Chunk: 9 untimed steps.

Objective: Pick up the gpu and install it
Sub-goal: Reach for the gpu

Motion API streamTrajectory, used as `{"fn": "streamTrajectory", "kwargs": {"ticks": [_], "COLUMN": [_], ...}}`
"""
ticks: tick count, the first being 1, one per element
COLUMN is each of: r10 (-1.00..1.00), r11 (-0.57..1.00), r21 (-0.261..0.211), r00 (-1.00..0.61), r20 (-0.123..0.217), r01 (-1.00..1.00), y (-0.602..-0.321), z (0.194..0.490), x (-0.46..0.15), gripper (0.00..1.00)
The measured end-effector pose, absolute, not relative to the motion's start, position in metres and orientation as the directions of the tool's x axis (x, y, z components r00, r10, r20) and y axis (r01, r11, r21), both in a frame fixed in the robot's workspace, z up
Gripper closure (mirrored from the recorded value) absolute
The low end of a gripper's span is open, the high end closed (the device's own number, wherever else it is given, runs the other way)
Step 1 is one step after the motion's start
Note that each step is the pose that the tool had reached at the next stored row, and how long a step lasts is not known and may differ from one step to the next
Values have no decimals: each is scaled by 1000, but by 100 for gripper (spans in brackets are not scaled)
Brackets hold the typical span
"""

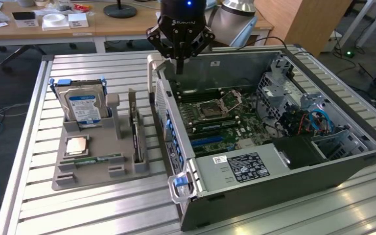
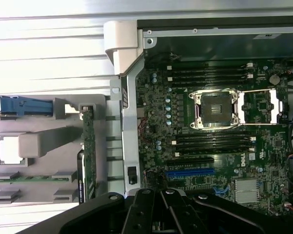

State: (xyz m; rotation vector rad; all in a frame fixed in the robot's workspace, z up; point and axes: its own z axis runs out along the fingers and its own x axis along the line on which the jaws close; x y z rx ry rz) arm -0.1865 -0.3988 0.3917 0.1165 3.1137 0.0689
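On the slatted metal bench (image 1: 77, 196), toward the exterior view's left edge, sits a grey holder (image 1: 90, 178) carrying loose parts. A hard drive (image 1: 84, 107) with a blue-white label stands upright at the holder's far end. In front of it a square processor chip (image 1: 77, 145) lies flat in a pocket, and a narrow green memory stick (image 1: 100, 159) lies across a slot nearer the front edge. The gpu (image 1: 136, 134) stands on its long edge in a slot along the holder's right side, just beside the computer case (image 1: 273, 176) and touched by nothing. In the wrist view the gpu (image 2: 89, 156) shows as a thin green strip seated in that same slot. The case lies open on its side across the middle and right of the bench, its motherboard (image 1: 227, 122) facing up with the processor socket (image 1: 217, 107) open. The gripper (image 1: 179, 68) hangs over the case's far left corner, well apart from the gpu, pointing straight down. Its jaws are pressed together with nothing between them. The wrist view shows the gripper (image 2: 161, 195) as black fingers meeting above the motherboard.
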Motion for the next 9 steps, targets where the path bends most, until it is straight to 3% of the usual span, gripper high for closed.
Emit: {"fn": "streamTrajectory", "kwargs": {"ticks": [9], "r10": [75], "r11": [996], "r21": [45], "r00": [-997], "r20": [-23], "r01": [74], "y": [-399], "z": [392], "x": [-191], "gripper": [89]}}
